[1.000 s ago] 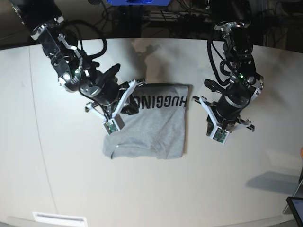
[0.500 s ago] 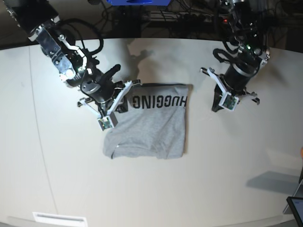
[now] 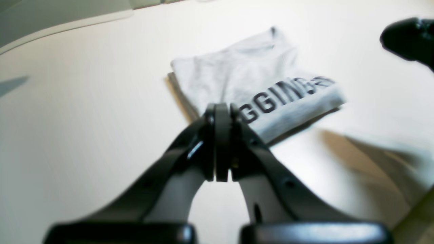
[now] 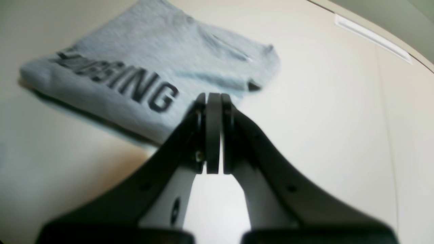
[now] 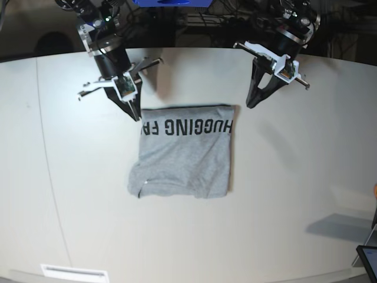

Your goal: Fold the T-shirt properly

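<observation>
Base view: folded T-shirt (image 5: 181, 156) lying mid-table (image 5: 294, 194), lettering along its far edge — both grippers lifted clear. Left wrist: left gripper (image 3: 220, 113) pinched together, holding nothing. Right wrist: right gripper (image 4: 213, 101) same — fingers together, empty.

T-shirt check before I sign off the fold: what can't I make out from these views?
- T-shirt lettering: left wrist view, the left gripper covers its start; right wrist view, far letters blurred.
- Layers underneath: mostly hidden in every view by the top panel.
- Base view: lettering's end folds out of sight over the left edge.
</observation>
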Controlling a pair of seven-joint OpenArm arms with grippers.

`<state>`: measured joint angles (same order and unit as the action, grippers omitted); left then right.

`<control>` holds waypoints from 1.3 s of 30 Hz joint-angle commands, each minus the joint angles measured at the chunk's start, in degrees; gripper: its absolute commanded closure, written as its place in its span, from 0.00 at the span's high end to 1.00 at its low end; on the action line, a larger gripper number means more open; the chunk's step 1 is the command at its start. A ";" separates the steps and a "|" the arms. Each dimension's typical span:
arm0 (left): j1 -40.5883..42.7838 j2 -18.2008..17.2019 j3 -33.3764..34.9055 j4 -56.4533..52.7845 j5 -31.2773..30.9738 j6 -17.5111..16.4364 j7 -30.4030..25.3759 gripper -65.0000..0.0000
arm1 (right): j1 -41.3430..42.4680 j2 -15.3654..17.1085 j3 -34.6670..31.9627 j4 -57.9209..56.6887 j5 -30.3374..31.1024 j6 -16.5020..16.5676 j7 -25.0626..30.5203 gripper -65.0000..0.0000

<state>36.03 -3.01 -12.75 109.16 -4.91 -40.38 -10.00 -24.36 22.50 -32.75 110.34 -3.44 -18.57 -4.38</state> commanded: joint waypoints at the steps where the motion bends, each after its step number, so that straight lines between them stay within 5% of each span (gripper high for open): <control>1: 1.55 -0.20 -0.13 0.24 -1.12 0.38 -3.14 0.00 | -1.35 0.14 1.32 1.08 -1.17 -0.55 3.81 0.02; 9: 10.08 -0.64 -0.13 -5.74 -1.12 0.38 -15.19 0.00 | -17.62 0.14 12.05 1.08 -1.35 -0.55 18.93 0.02; 13: 12.10 -0.47 0.05 -9.08 -1.12 0.38 -18.44 0.00 | -22.89 -0.22 13.81 1.00 -1.35 -0.55 19.20 0.02; 24: 19.40 -0.73 6.64 -17.52 -0.50 0.38 -29.08 0.00 | -34.23 -11.56 22.86 -1.03 -1.44 -0.55 19.20 0.01; 32: 19.49 -0.38 7.00 -31.58 -0.50 0.38 -32.68 0.00 | -41.18 -11.91 28.23 -6.56 -1.17 -0.55 19.11 0.01; 39: 15.79 -0.29 7.35 -45.91 -0.50 0.38 -32.59 0.00 | -36.26 -12.00 28.05 -25.55 -1.09 -0.55 19.11 0.01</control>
<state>50.61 -3.20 -5.32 62.67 -4.95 -39.51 -41.36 -59.51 10.37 -4.73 83.74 -4.47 -18.50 13.30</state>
